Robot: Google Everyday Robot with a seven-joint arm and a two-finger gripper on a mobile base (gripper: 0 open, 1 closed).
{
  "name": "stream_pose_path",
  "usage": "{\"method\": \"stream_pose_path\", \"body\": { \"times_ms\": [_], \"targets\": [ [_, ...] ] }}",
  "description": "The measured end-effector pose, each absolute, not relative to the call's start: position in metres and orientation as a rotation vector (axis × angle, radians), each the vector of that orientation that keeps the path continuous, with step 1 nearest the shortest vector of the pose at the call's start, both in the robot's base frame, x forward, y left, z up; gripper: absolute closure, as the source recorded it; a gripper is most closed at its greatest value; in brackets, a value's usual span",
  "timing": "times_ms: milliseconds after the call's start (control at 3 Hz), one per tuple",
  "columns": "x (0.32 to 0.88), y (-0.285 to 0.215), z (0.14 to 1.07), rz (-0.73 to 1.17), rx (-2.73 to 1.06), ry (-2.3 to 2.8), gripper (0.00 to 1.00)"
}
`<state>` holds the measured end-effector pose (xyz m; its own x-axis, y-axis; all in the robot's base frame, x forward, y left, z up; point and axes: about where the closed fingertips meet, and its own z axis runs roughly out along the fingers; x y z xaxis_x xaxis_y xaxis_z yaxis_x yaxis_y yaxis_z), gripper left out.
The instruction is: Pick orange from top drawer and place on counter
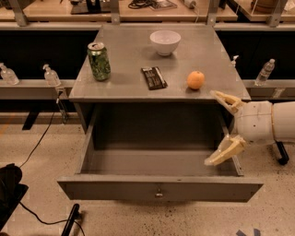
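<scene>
The orange [196,79] sits on the grey counter [124,76], near its front right edge. The top drawer [159,186] is pulled wide open below the counter and its inside looks bare. My gripper [220,128] is at the right, over the drawer's right side and just below the counter's front right corner. Its two pale fingers [226,100] are spread wide apart and hold nothing. The orange lies a short way up and to the left of the upper finger, apart from it.
On the counter stand a green can [99,61] at the left, a white bowl [165,42] at the back, and a dark flat packet [153,77] in the middle. Small bottles [266,71] line low shelves on both sides. A long wooden workbench [138,11] runs behind.
</scene>
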<state>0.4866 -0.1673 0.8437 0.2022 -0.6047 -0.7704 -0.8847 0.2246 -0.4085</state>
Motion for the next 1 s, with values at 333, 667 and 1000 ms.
{"method": "stream_pose_path", "body": {
  "times_ms": [333,667,1000],
  "targets": [
    [0.469,-0.163,0.819,0.368,-1.481,1.527,0.00],
    [0.443,-0.157,0.782,0.339,-1.533,1.572,0.00],
    [0.426,-0.159,0.752,0.343,-1.564,1.622,0.00]
  ]
}}
